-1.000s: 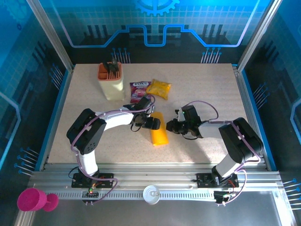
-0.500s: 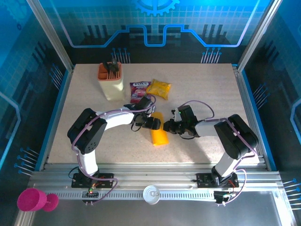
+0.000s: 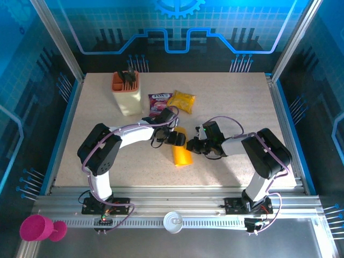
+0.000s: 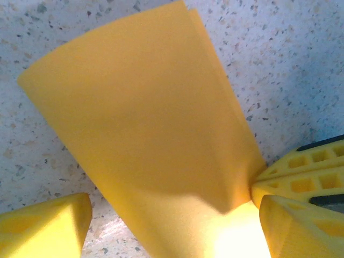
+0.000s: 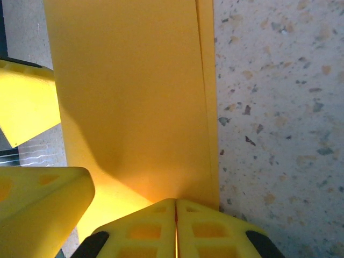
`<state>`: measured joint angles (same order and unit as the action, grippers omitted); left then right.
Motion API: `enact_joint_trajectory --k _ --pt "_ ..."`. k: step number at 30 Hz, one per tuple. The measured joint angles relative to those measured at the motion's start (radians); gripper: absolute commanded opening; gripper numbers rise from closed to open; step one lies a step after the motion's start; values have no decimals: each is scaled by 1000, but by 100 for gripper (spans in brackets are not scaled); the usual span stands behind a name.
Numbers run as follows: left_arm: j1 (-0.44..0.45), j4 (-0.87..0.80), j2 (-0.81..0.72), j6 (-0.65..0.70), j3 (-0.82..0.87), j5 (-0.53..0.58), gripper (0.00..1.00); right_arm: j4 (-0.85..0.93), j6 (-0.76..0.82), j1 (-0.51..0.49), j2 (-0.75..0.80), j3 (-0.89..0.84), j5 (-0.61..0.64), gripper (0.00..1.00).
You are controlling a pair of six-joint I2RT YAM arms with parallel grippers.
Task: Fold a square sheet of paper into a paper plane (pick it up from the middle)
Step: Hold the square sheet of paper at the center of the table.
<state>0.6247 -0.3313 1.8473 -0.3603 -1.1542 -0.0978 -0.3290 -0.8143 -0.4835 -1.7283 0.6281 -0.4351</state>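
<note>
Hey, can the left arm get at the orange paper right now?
Probably yes: the left gripper is open with its fingers either side of the paper, nothing between. The right gripper pinches only one edge.

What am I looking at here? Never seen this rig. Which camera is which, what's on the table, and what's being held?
Two small robot arms are bolted side by side at the table's near edge, and each ends in a two-finger hand. The wide picture comes from a fixed camera above and behind them. The two close-ups come from cameras on the wrists, so each sees its own yellow fingers at the bottom. On the speckled table lie a folded orange-yellow sheet of paper, a cream holder, a purple-red packet and a yellow snack bag. The right hand is shut, pinching the sheet's edge. The left hand is open, its fingers either side of the sheet, gripping nothing.
</note>
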Motion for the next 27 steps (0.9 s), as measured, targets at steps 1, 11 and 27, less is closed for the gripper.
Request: enact_joint_trajectory --k 1,11,27 --pt "0 -2 -6 -8 0 1 83 -1 -1 0 0 0 0 9" --pt "0 -16 -97 -85 21 20 79 -2 -1 0 0 -1 0 9" --pt "0 -21 -78 -82 78 64 76 -2 0 0 -2 -1 0 9"
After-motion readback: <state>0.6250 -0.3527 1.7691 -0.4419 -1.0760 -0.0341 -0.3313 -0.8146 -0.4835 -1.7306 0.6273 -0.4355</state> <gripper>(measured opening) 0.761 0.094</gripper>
